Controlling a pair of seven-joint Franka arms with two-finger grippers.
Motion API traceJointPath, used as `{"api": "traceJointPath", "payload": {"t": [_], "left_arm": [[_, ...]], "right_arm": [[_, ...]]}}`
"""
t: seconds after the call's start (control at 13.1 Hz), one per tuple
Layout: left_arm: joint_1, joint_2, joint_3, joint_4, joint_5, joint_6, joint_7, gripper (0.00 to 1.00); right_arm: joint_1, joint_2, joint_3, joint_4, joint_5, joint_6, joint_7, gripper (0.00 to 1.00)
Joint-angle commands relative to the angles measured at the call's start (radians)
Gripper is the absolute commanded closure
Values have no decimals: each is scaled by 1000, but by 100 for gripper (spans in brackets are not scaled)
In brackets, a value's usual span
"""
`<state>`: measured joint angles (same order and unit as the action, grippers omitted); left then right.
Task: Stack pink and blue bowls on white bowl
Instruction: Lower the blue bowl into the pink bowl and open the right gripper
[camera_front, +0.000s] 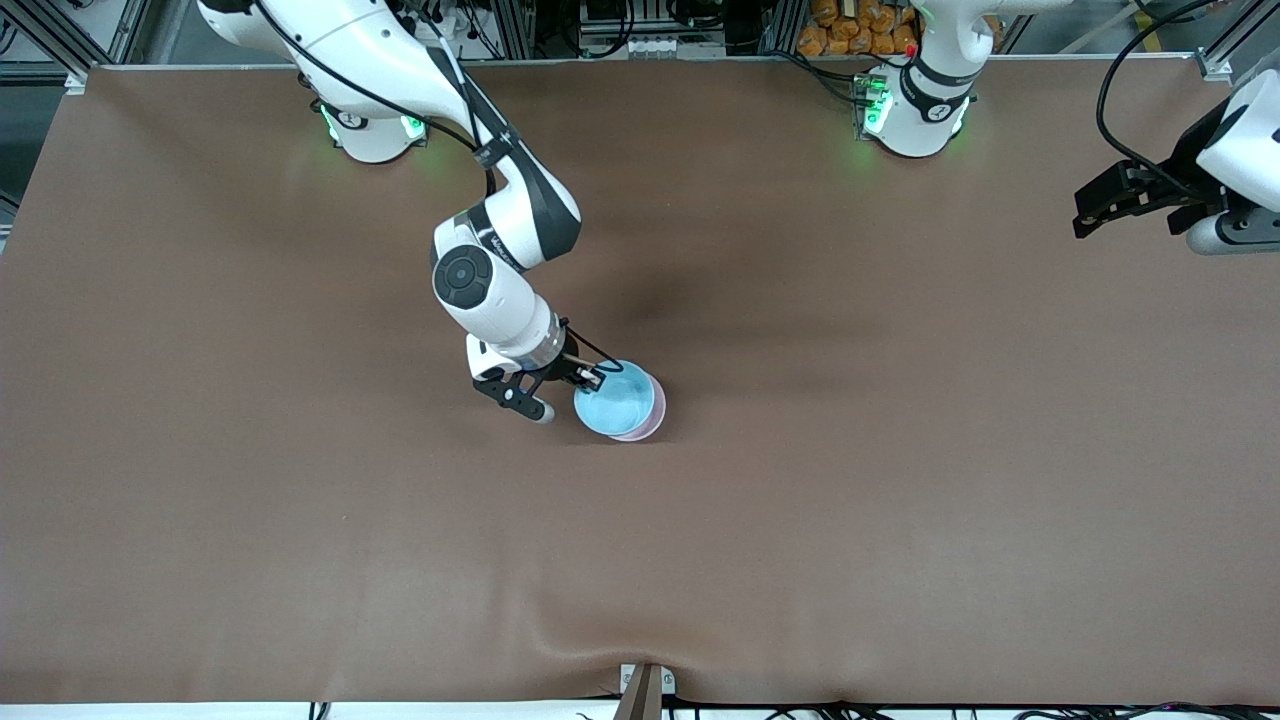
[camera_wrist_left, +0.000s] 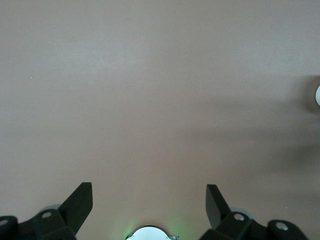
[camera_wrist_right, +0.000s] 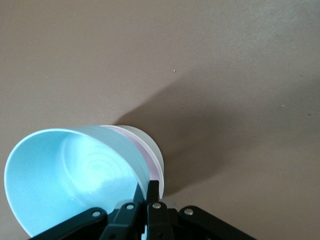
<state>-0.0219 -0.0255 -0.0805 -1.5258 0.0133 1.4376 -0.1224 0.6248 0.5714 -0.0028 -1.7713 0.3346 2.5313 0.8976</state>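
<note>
Blue bowl (camera_front: 615, 400): near the middle of the desk (camera_front: 900, 500), uppermost of a nested stack, tilted in the right wrist view rather than level.
Pink bowl (camera_front: 655, 415): directly beneath the blue bowl; only a rim crescent shows.
White bowl (camera_wrist_right: 147, 142): lowest of the stack, seen only in the right wrist view as a pale wall below the pink rim.
Right claw (camera_front: 592, 378): clenched on the blue bowl's rim, one finger inside, one outside.
Left claw (camera_front: 1095, 205): waiting, raised over the desk edge at the left arm's end, fingers (camera_wrist_left: 80, 202) spread apart, grasping nothing.
Surroundings: bare brown desk on all sides of the stack; only the right arm itself crowds the stack.
</note>
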Motion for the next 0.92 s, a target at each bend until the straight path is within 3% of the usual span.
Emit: {"api": "traceJointPath", "payload": {"t": [0.0, 0.23, 0.84], "left_arm": [[5, 6, 14, 13, -7, 3, 18, 0], [10, 4, 53, 6, -12, 1, 24, 0], [3, 6, 48, 13, -7, 1, 14, 0]], "right_arm": [[45, 21, -13, 12, 26, 17, 52, 100], [49, 24, -11, 10, 27, 11, 58, 100], [61, 31, -14, 7, 24, 4, 67, 100]]}}
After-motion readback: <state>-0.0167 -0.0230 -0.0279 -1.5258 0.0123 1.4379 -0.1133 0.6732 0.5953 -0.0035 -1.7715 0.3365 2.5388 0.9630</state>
